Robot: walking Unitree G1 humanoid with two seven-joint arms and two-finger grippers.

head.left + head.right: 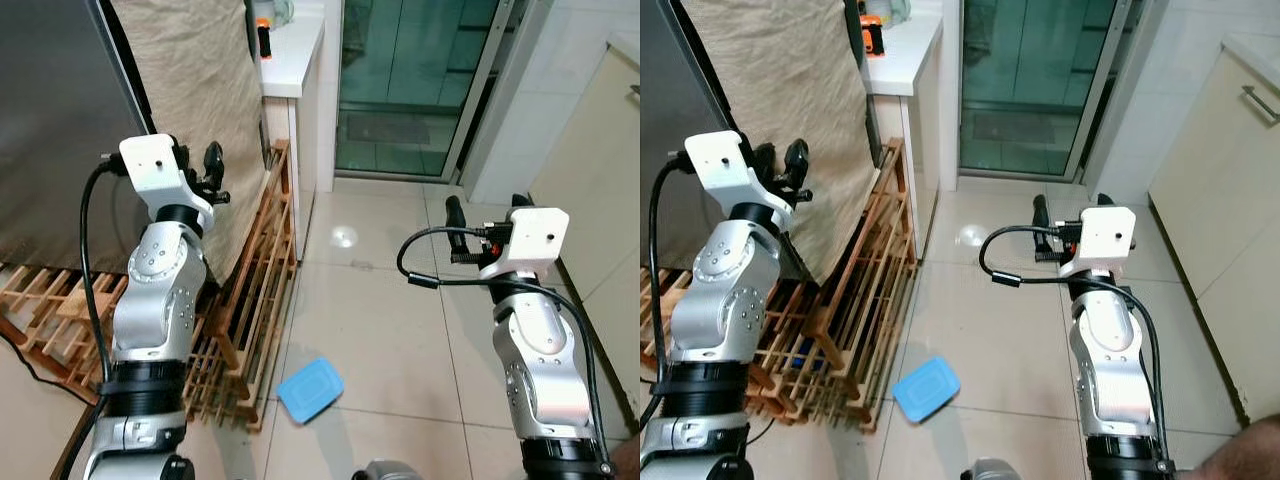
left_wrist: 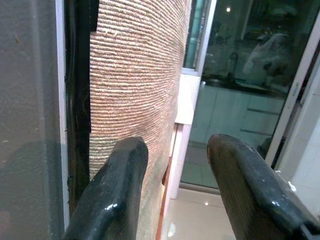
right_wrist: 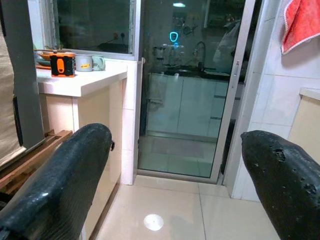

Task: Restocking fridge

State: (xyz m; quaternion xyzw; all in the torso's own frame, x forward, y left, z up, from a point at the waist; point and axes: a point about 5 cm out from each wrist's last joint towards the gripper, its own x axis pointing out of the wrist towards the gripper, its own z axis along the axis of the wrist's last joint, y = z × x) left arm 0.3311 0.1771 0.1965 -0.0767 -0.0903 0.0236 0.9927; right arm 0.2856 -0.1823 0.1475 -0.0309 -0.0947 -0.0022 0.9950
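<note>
Here both fingers spread, empty; head cam adds blue lid on floor.

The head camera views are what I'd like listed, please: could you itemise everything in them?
Container lid: one, blue, flat on the floor tiles between the two arms.
Wooden rack: one, light brown, leaning low beside the counter.
Woven cloth: one, beige, hanging over the rack.
Counter: one, white, against the wall past the rack.
Orange-and-black device: one, standing on the counter.
Mugs: two, pale, beside the device.
Glass sliding door: one, metal-framed, straight ahead.
Cabinet: one, cream, on the robot's right.
Left claw: black, open, raised near the cloth.
Right claw: black, open, facing the door.
</note>
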